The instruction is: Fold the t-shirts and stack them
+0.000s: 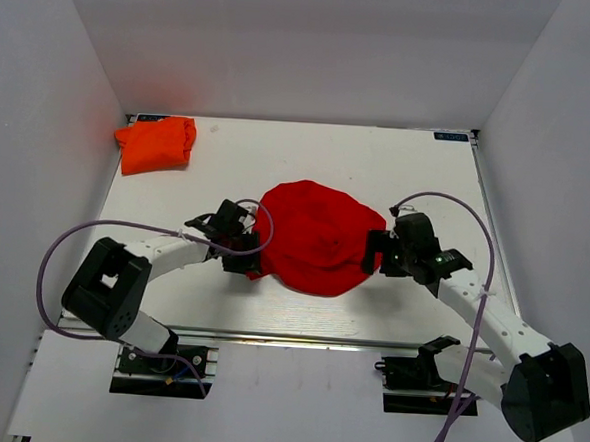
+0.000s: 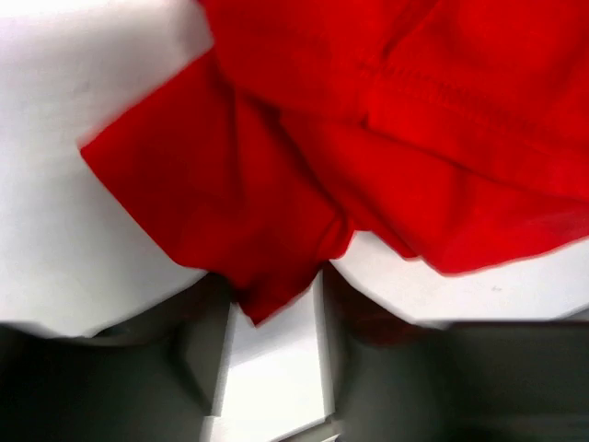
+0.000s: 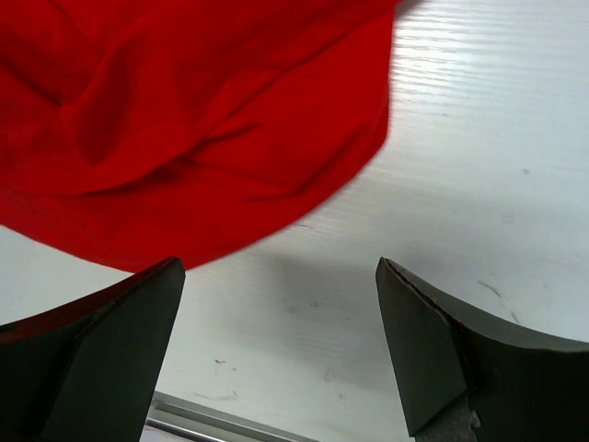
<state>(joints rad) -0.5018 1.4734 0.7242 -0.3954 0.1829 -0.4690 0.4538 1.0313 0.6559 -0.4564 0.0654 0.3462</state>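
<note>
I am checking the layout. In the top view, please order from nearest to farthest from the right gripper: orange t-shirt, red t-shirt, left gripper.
From the right gripper:
1. red t-shirt, just beside it, centre.
2. left gripper, at the shirt's opposite edge.
3. orange t-shirt, far left corner.

A white table stands enclosed by plain white walls.

The red t-shirt is plain and bright, the orange t-shirt plain too. The table is white, the arms white and black, the cables purple.
</note>
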